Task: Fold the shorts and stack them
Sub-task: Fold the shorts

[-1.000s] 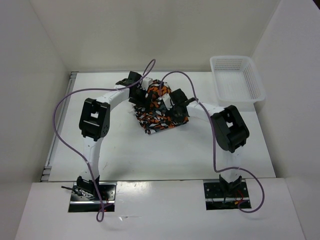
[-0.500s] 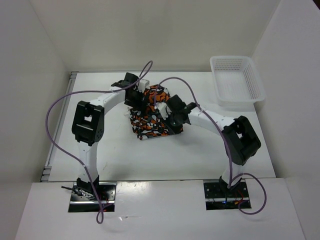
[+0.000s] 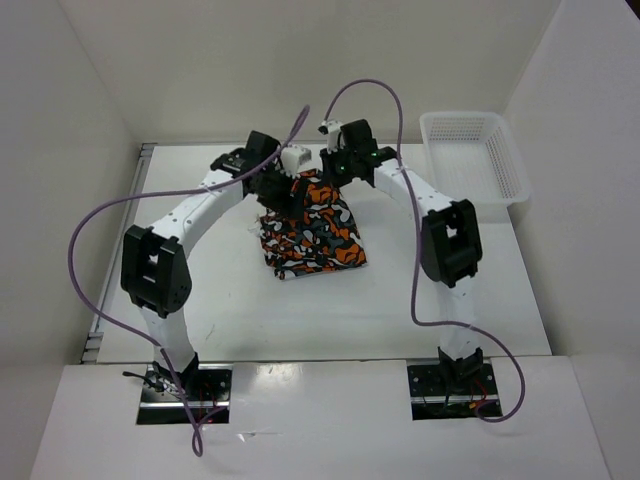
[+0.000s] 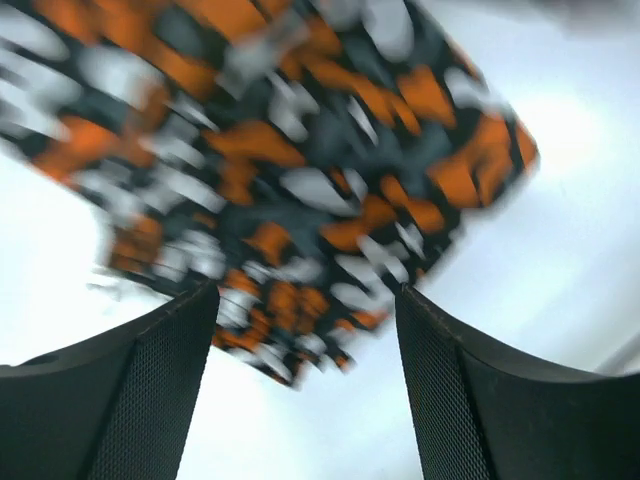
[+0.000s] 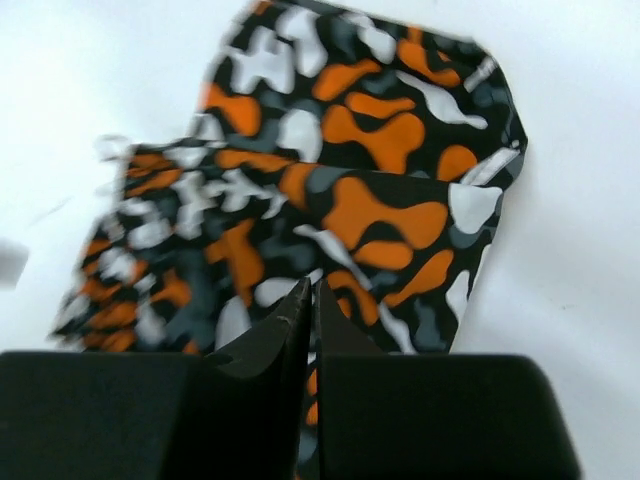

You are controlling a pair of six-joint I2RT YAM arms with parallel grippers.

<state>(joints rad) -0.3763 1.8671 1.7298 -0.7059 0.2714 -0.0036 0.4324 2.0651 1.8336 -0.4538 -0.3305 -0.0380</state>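
The soft fabric shorts with the orange, black, white and grey-teal blotch print (image 3: 312, 228) lie on the white table (image 3: 200, 300), in its middle toward the far side. They are gathered into a compact, roughly rectangular packet. The right wrist view shows one layer lapped over another, with a neat edge on one side and a more ragged one on the other. The left gripper (image 4: 305, 298) hangs above the packet's far end with its jaws spread wide and nothing between them, the cloth showing below the gap. The right gripper (image 5: 310, 300) is beside it over the same end, its jaws pressed together, and no fabric can be seen caught in them. The folding looks largely done, though the loose edge may want tidying. Stacking appears not yet done: only this one pair is in sight, and the packet lies well apart from the white plastic mesh basket (image 3: 478, 203) at the far right corner.
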